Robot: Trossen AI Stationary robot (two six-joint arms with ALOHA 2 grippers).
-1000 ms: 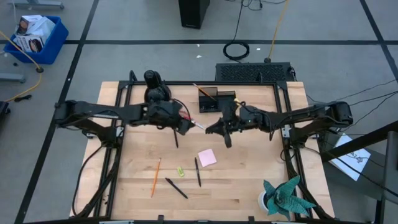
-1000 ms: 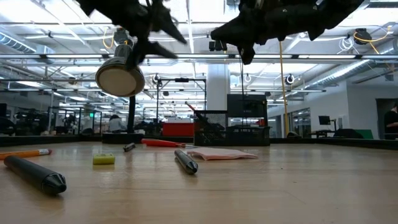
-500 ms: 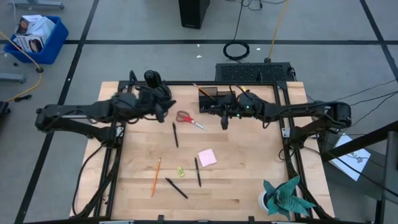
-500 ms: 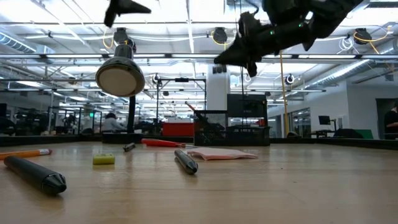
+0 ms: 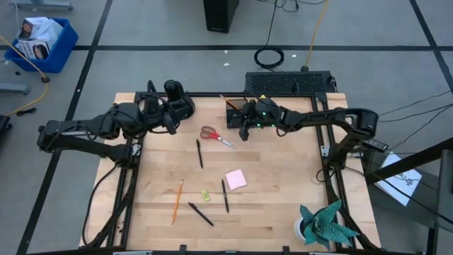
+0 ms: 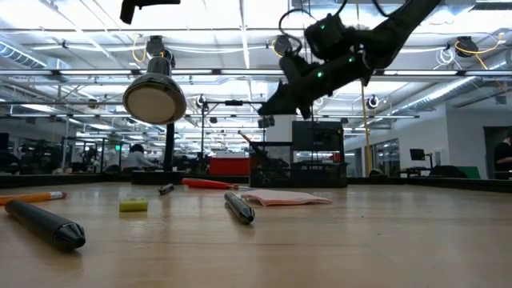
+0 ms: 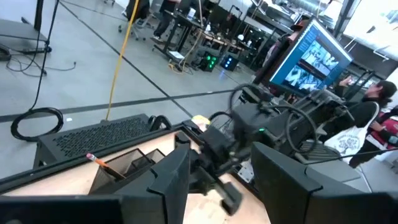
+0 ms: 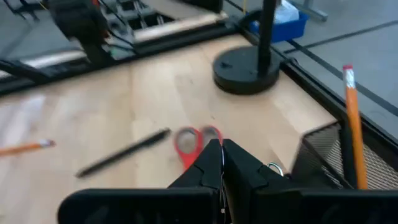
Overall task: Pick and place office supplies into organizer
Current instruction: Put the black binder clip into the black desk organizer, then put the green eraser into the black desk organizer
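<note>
Scissors, red-handled, lie flat on the desk just left of my right claw and below the organizer; nothing grips them. The right wrist view shows their red loops just beyond the claw tips. Right claw: fingers pressed together, a thin thing held between them. It hangs in the air just in front of the organizer, the black mesh caddy at the desk's far edge. A pencil with a red eraser stands in the caddy, leaning.

Left claw: raised, well to the left of the scissors, beside the black lamp base. In its wrist view the two fingers stand apart with nothing between them, and it looks toward the right arm and the caddy.

Remaining supplies, all on the near side of both claws:
- black pen just below the scissors
- pink sticky-note pad nearer the desk centre
- second black pen just beside the pad
- third black pen, angled, near the front
- orange pencil to the left of those
- small yellow-green bit between pencil and second pen

Teal paper plant sits at the near right corner, well apart from everything.
</note>
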